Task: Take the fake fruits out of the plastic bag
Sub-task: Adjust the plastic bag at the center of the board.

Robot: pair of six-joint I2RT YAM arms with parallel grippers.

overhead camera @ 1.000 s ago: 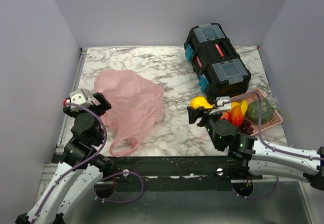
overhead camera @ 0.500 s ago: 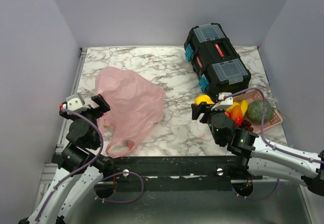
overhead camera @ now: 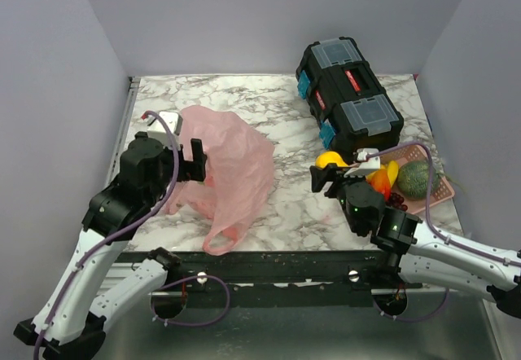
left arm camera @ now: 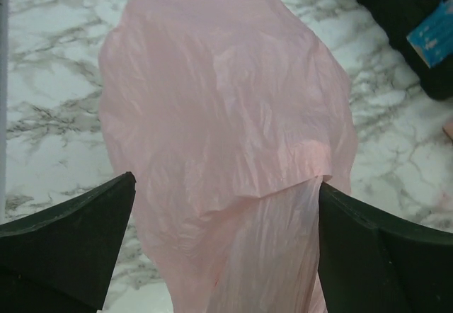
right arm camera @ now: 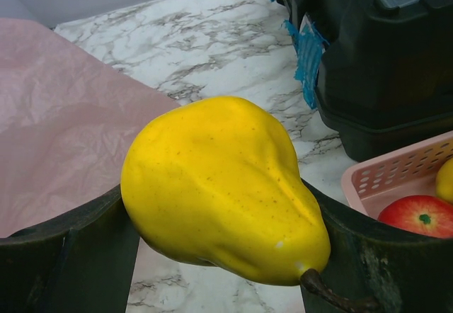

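The pink plastic bag [overhead camera: 232, 164] lies crumpled on the left of the marble table, one loop handle [overhead camera: 221, 238] near the front edge. My left gripper [overhead camera: 195, 158] hovers over the bag's left part. In the left wrist view it [left arm camera: 225, 185] is wide open, with the bag [left arm camera: 219, 122] spread below and between the fingers. My right gripper [overhead camera: 330, 174] is shut on a yellow pear-shaped fake fruit [overhead camera: 329, 161] right of the bag. The right wrist view shows that fruit [right arm camera: 219, 185] clamped between both fingers [right arm camera: 71, 256]. What is inside the bag is hidden.
A black toolbox [overhead camera: 348, 95] stands at the back right. A pink basket [overhead camera: 437, 195] at the right edge holds a green melon [overhead camera: 417, 178], a banana [overhead camera: 392, 171], red-orange fruits [overhead camera: 378, 183] and grapes [overhead camera: 396, 204]. A red apple [right arm camera: 417, 217] shows in the right wrist view.
My left arm has moved forward and right, over the bag. The bag has shifted right and its handle with it. My right gripper has drifted slightly right with the yellow fruit.
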